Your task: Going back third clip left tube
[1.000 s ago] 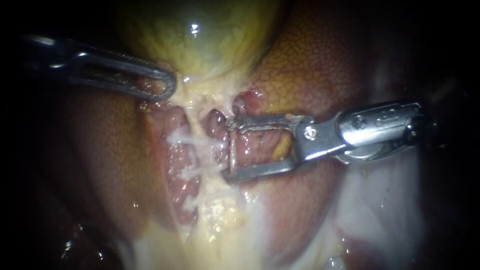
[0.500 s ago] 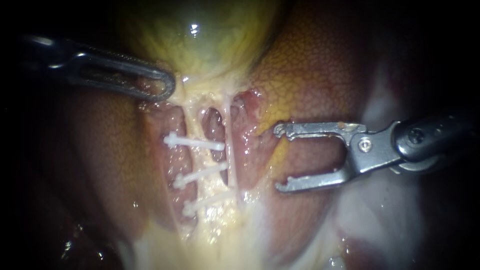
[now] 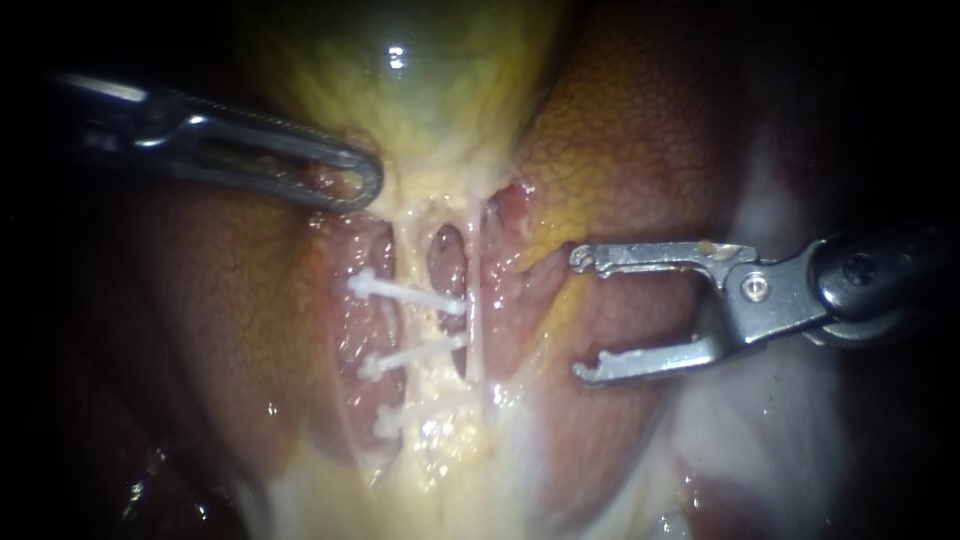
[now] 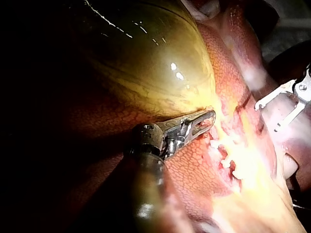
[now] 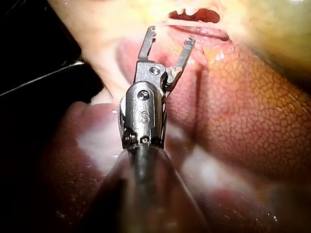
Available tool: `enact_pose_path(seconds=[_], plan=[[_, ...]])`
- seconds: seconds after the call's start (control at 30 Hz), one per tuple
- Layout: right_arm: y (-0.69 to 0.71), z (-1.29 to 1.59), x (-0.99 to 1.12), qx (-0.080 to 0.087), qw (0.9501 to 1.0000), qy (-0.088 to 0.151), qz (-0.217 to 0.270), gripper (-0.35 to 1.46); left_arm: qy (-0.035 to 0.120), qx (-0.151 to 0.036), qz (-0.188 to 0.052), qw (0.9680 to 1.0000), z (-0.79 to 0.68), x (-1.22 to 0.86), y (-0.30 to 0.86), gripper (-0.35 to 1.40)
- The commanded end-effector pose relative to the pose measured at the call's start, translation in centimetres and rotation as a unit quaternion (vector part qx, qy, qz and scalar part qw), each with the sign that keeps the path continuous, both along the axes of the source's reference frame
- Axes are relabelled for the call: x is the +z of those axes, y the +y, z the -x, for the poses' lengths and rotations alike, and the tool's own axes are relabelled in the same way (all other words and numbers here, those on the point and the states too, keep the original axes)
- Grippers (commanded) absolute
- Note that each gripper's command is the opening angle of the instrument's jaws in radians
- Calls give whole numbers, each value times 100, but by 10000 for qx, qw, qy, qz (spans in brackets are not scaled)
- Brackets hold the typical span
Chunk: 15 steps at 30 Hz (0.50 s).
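Observation:
Three white clips cross the left tube (image 3: 412,250): the top clip (image 3: 405,294), the middle clip (image 3: 412,354) and the lowest clip (image 3: 408,413). A thin right tube (image 3: 474,310) runs beside them. My right instrument (image 3: 582,318) stands to the right of both tubes with its jaws wide open and empty, touching neither tube; it is also seen in its own wrist view (image 5: 171,35) and the left wrist view (image 4: 267,118). My left instrument (image 3: 362,186) is shut on tissue at the gallbladder's (image 3: 420,90) neck, as the left wrist view (image 4: 201,121) shows too.
Mottled brown liver (image 3: 640,140) surrounds the tubes on both sides. Pale whitish tissue (image 3: 760,400) lies under the right instrument's shaft. Yellowish fatty tissue (image 3: 440,470) spreads below the clips. The gallbladder (image 4: 146,63) bulges large beside the left instrument.
My right instrument has drawn back to the right, off the tubes, with its jaws open. The white clips now show more clearly. My left instrument, the gallbladder's neck, the tubes and the clips have shifted slightly right.

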<state>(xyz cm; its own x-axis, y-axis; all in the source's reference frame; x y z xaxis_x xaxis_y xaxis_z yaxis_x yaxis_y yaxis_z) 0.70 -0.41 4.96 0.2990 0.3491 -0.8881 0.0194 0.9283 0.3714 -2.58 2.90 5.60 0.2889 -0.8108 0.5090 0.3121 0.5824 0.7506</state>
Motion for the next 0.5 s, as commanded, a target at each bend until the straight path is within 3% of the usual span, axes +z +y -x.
enact_pose_path(seconds=[0.03, 0.2, 0.5], plan=[[0, 0, 0, -3, 10000, -6, -1, 49, -5, 14, 3, 10000, 1, 3, 0, -35], [-1, 2, -1, -10, 10000, -2, -2, 49, -13, 42, 48, 10000, 0, 14, 2, -35], [-3, 3, -3, -12, 10000, 0, -3, 49, -14, 44, 48, 10000, -2, 13, 2, -35]])
